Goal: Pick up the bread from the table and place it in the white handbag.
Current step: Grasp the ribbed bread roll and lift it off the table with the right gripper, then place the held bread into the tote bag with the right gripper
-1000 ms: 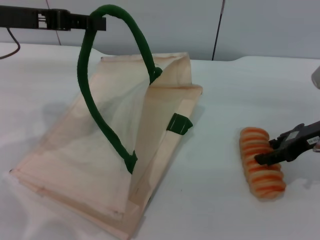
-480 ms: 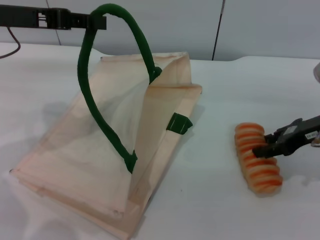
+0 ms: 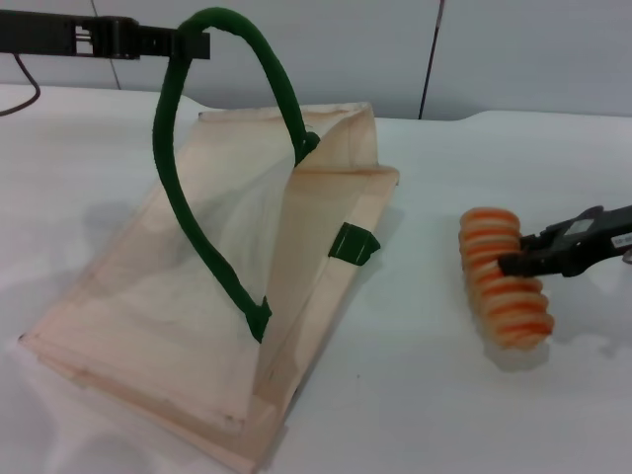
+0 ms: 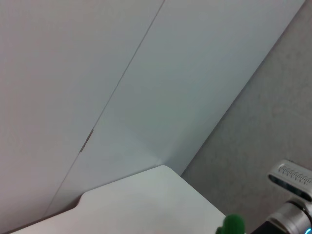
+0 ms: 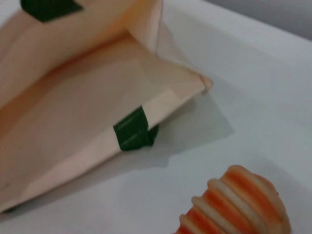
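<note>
Two grippers are engaged: nearest, the right gripper (image 3: 523, 263) is clamped on the bread (image 3: 502, 277), which sits low over the table (image 3: 415, 395), to the right of the white handbag (image 3: 197, 296) and well apart from it. Farther back, the left gripper (image 3: 193, 44) pinches the green rope handle (image 3: 188, 217) at its top, holding one bag panel raised (mouth open toward the bread). Risk assessment: the grip appears to bear on one side of the loaf, so the bread may rotate or slip out during transfer, or snag the bag rim beside the green tab (image 3: 354, 244).
</note>
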You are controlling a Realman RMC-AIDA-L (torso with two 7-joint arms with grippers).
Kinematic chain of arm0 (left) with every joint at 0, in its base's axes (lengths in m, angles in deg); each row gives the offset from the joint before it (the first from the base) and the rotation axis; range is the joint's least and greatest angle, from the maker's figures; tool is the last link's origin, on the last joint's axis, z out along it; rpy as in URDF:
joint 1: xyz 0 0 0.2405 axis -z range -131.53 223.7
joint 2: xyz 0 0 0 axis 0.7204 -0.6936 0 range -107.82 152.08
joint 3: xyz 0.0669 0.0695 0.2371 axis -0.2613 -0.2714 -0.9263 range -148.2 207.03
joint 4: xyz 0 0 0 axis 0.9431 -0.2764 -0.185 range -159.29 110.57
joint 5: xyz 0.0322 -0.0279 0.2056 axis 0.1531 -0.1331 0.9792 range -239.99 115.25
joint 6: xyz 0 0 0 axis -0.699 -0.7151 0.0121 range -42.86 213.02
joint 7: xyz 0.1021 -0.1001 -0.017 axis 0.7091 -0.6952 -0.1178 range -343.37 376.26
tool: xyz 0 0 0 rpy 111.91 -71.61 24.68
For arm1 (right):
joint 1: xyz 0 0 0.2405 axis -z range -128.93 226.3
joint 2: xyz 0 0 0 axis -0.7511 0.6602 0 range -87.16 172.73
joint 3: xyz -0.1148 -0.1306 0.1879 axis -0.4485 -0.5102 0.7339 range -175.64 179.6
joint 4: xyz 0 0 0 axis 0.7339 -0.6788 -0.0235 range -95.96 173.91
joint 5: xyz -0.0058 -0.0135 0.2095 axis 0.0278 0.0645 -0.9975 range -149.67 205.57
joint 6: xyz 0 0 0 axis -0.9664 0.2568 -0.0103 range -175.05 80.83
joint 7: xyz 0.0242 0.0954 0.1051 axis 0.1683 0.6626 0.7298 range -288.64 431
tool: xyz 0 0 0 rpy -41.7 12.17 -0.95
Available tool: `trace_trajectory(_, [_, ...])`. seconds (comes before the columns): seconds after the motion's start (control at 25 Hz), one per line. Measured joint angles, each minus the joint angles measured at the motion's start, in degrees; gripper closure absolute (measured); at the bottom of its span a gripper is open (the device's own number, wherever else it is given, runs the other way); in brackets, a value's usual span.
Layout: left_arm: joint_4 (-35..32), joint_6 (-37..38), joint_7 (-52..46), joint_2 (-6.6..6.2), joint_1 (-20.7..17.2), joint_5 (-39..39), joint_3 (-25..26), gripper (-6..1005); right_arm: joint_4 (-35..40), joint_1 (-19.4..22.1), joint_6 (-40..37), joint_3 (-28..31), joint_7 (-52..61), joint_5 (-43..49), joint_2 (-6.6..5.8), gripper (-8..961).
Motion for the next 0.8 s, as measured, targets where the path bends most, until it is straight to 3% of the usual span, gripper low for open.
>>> trace_trajectory(0.32, [0.0,0.0,0.0,0.0,0.28,0.0,0.0,882,-0.22,0.07,7.19,6.57,-3.81,-3.44,-1.91,570])
trace_trajectory(0.8, [-0.18,0.33,0.0,0.06,3.58,0.35,0.0,883,-3.23,-5.25,12.25,6.46,-6.21,-6.79,-0.97,626])
